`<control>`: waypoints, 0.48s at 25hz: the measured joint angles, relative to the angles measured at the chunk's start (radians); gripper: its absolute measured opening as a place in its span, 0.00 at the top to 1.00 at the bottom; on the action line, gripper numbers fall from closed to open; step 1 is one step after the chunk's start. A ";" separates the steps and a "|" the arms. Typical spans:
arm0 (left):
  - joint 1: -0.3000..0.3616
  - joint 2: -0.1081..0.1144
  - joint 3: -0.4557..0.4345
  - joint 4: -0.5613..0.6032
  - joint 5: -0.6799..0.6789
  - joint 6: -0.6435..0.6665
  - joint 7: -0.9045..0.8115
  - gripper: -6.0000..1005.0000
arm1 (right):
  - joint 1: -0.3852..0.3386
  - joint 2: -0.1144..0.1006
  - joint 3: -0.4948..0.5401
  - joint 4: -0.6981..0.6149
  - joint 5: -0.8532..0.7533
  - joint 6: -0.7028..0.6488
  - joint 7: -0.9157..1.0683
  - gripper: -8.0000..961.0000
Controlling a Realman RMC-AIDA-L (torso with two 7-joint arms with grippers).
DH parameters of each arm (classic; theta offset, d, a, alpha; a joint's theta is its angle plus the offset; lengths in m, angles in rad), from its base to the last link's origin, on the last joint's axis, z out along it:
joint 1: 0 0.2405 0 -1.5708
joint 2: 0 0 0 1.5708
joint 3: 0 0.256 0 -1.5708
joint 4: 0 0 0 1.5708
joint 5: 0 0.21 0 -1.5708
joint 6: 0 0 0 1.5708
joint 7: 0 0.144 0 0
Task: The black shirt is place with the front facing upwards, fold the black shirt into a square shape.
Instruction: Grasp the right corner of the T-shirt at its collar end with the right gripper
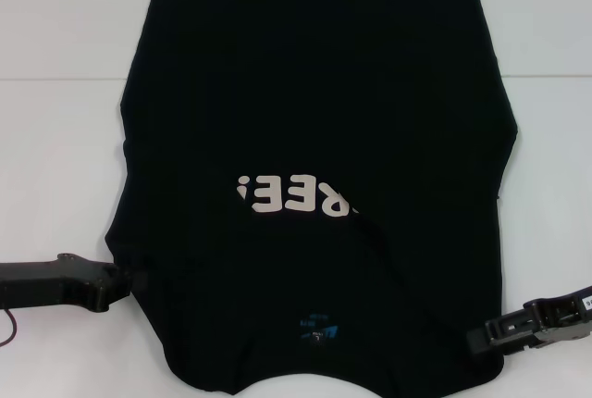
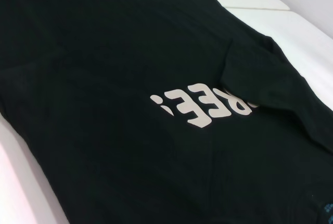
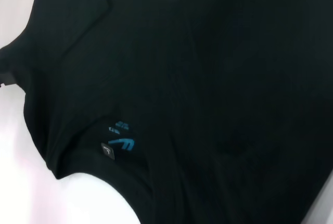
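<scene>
- Head view: the black shirt (image 1: 310,120) lies spread on the white table (image 1: 55,46), collar end nearest the robot, with the pale lettering (image 1: 291,196) reading upside down and partly covered by a flap of fabric folded in from the robot's right. The small blue neck label (image 1: 319,331) sits near the collar. The left gripper (image 1: 125,284) is low at the shirt's left edge, the right gripper (image 1: 481,336) low at its right edge near the shoulder; the left one is shut, though black fingers against black cloth mean I cannot tell whether it holds fabric, and the right one is wide open and holds nothing.
- Left wrist view: only the shirt (image 2: 104,78) and its lettering (image 2: 200,107) show, with the folded-in flap lying over the end of the word; none of this arm's fingers appear.
- Right wrist view: the collar area with the neck label (image 3: 120,143) and table beyond; again no fingers.
- Risk, as I judge it: the two sides look unevenly folded, so the next fold could come out skewed rather than square. A pinch that catches only the top layer would drag the cloth and bunch it.
</scene>
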 joint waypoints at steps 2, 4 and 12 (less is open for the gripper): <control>0.000 0.000 0.000 0.000 0.000 0.000 0.000 0.97 | 0.004 0.001 0.000 0.000 0.000 0.002 0.005 0.08; 0.000 0.000 0.001 0.000 0.000 0.000 0.001 0.97 | 0.008 0.004 0.000 0.000 0.000 0.003 0.010 0.10; -0.001 0.001 -0.002 0.000 0.000 -0.002 0.008 0.97 | 0.014 0.010 -0.027 0.001 0.000 0.025 0.040 0.37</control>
